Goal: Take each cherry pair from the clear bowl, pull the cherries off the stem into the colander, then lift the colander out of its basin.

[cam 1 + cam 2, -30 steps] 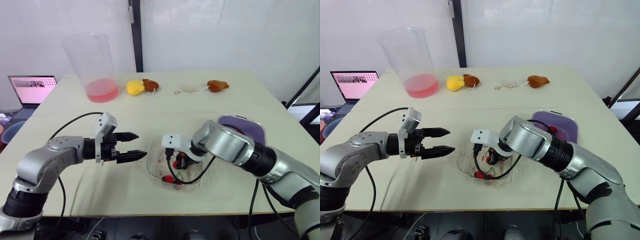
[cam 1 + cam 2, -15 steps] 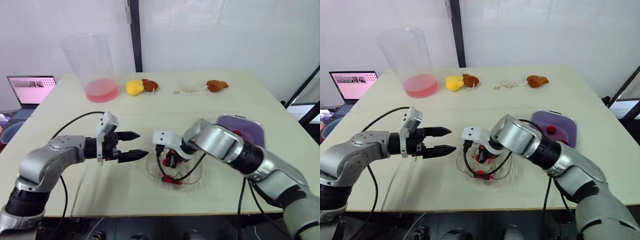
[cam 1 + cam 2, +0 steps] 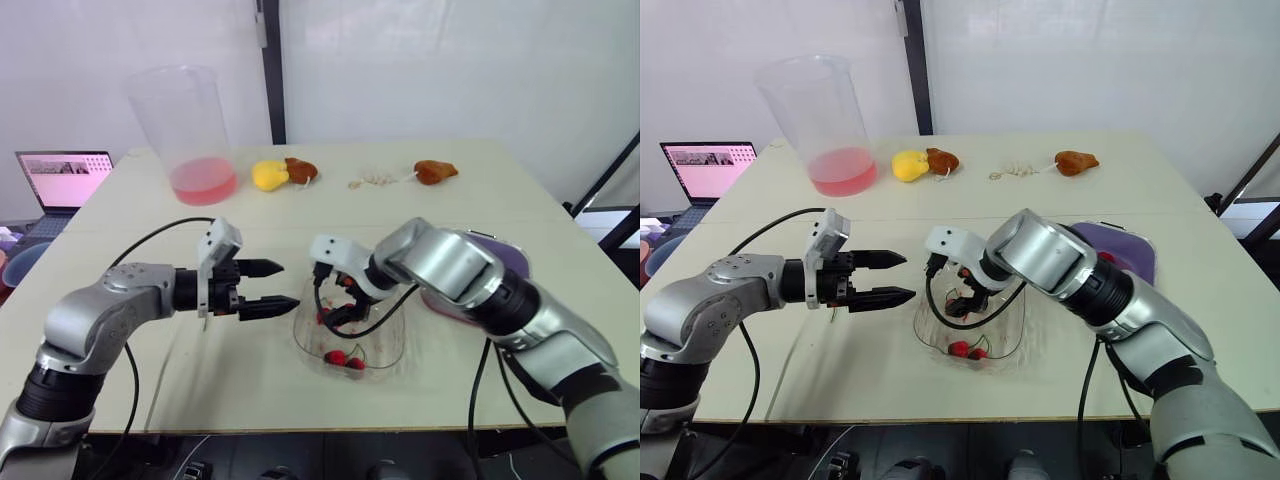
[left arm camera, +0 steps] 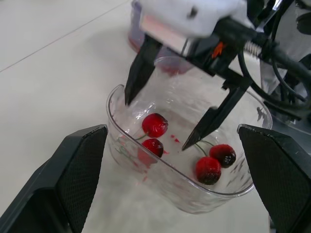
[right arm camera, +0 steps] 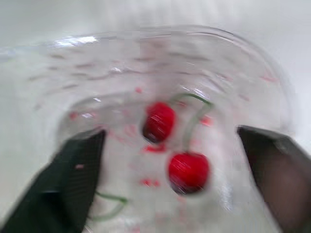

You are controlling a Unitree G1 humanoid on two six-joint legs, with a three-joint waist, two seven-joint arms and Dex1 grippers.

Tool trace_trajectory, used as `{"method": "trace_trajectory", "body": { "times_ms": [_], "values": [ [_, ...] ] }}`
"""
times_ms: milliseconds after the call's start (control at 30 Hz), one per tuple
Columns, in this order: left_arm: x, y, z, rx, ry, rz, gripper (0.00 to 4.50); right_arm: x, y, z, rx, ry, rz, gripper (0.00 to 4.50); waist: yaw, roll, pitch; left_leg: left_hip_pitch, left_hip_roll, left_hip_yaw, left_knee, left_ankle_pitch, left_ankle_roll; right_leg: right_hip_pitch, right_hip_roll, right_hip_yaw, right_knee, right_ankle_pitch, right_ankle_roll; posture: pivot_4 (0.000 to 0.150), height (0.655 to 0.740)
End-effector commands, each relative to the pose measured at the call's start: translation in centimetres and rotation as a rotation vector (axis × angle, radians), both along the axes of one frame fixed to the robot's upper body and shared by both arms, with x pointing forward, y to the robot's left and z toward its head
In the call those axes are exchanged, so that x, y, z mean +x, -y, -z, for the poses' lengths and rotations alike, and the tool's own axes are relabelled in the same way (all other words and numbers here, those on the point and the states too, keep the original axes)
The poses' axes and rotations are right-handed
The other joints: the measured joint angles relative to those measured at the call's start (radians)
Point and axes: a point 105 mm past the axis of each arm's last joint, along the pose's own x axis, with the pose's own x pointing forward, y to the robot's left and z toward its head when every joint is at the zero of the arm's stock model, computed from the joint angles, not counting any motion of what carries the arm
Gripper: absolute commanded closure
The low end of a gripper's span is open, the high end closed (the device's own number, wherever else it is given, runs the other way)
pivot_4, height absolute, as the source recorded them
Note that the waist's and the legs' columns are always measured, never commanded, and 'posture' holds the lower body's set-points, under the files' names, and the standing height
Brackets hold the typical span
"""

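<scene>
**Desk:** Which step are you on?

**Me:** The pick, I'd say. My right gripper (image 4: 157,124) hangs inside the mouth of the clear bowl (image 4: 184,194) with its fingers spread wide and empty. The tips are just above 1 cherry pair (image 4: 152,145). A 2nd pair (image 4: 208,170) lies on the bowl floor, toward the near edge of the bench (image 3: 450,200).

**Desk:** And the left?

**Me:** My left gripper (image 3: 288,285) hovers just beside the bowl on its left. Its fingers are open, hold nothing, and point at the bowl.

**Desk:** Colander?

**Me:** The purple basin (image 3: 1135,255) sits to the bowl's right, partly hidden behind my right arm. I can't make out the colander in it.

**Desk:** Next move?

**Me:** As I judge it, I lower the right and close on the nearer pair's stem. Then I lift it clear of the rim and bring it to the left gripper for the pull. The bowl looks light, so a nudge could slide it.
</scene>
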Motion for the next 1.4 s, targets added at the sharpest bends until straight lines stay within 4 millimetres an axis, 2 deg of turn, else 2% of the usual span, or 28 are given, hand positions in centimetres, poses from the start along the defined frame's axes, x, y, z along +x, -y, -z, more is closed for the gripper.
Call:
{"method": "trace_trajectory", "body": {
  "times_ms": [33, 133, 267, 433, 733, 833, 1000, 1100, 1200, 1300, 1400],
  "values": [
    [0.1, -0.1, -0.9, 0.003, 0.044, 0.009, 0.00, -0.6, 0.5, -0.7, -0.012, 0.040, -0.021, 0.04, -0.001, 0.000, 0.000, 0.000, 0.000, 0.000, 0.000, 0.000, 0.000, 0.000, 0.000, 0.000, 0.000, 0.000, 0.000, 0.150, 0.7400],
    [0.1, -0.1, -0.9, 0.005, 0.043, 0.010, 0.00, -0.6, 1.1, 0.6, -0.047, 0.034, -0.026, 0.04, -0.001, 0.000, 0.000, 0.000, 0.000, 0.000, 0.000, 0.000, 0.000, 0.000, 0.000, 0.000, 0.000, 0.000, 0.000, 0.150, 0.7400],
    [0.0, -0.1, -1.0, 0.012, 0.046, 0.015, 0.00, -0.2, 0.7, 1.1, -0.025, 0.028, -0.016, 0.04, -0.001, 0.000, 0.000, 0.000, 0.000, 0.000, 0.000, 0.000, 0.000, 0.000, 0.000, 0.000, 0.000, 0.000, 0.000, 0.150, 0.7400],
    [-0.3, -0.2, -1.0, 0.027, 0.049, 0.013, 0.00, 0.8, 1.2, 2.6, -0.058, 0.042, 0.010, 0.04, 0.000, 0.000, 0.000, 0.000, 0.000, 0.000, 0.000, 0.000, 0.000, 0.000, 0.000, 0.000, 0.000, 0.000, 0.000, 0.150, 0.7400],
    [-0.5, -0.2, -0.9, 0.025, 0.052, 0.001, 0.00, 1.1, 1.6, 3.8, -0.111, 0.038, 0.028, 0.04, -0.002, 0.000, 0.000, 0.000, 0.000, 0.000, 0.000, 0.000, 0.000, 0.000, 0.000, 0.000, 0.000, 0.000, 0.000, 0.150, 0.7400],
    [-0.5, -0.1, -0.8, 0.020, 0.052, 0.000, 0.00, 1.1, 1.6, 3.9, -0.115, 0.037, 0.031, 0.94, -0.001, 0.000, 0.000, 0.000, 0.000, 0.000, 0.000, 0.000, 0.000, 0.000, 0.000, 0.000, 0.000, 0.000, 0.000, 0.150, 0.7400],
    [-0.4, 0.0, -0.7, 0.013, 0.049, -0.002, 0.00, 1.0, 1.4, 3.6, -0.103, 0.040, 0.035, 3.28, -0.001, 0.000, 0.000, 0.000, 0.000, 0.000, 0.000, 0.000, 0.000, 0.000, 0.000, 0.000, 0.000, 0.000, 0.000, 0.150, 0.7400],
    [-0.3, -0.1, -0.7, 0.005, 0.048, -0.009, 0.00, 0.9, 1.6, 3.1, -0.112, 0.054, 0.025, 3.28, -0.001, 0.000, 0.000, 0.000, 0.000, 0.000, 0.000, 0.000, 0.000, 0.000, 0.000, 0.000, 0.000, 0.000, 0.000, 0.150, 0.7400],
    [0.0, -0.3, -1.0, -0.025, 0.047, -0.028, 0.00, 0.2, 1.3, 1.0, -0.055, 0.063, -0.003, 3.28, 0.001, 0.000, 0.000, 0.000, 0.000, 0.000, 0.000, 0.000, 0.000, 0.000, 0.000, 0.000, 0.000, 0.000, 0.000, 0.150, 0.7400],
    [0.4, -0.7, -2.8, -0.147, 0.046, -0.048, 0.00, -1.4, 1.4, -1.7, -0.007, 0.102, -0.074, 3.28, 0.001, 0.000, 0.000, 0.000, 0.000, 0.000, 0.000, 0.000, 0.000, 0.000, 0.000, 0.000, 0.000, 0.000, 0.000, 0.150, 0.7400],
    [0.7, -0.8, -4.4, -0.261, 0.037, -0.054, 0.00, -1.9, 1.9, -3.6, 0.032, 0.181, -0.106, 3.28, 0.005, -0.001, 0.000, -0.001, 0.000, 0.000, 0.000, 0.000, 0.000, 0.000, 0.000, 0.000, 0.000, 0.000, 0.000, 0.150, 0.7400]
  ]
}}
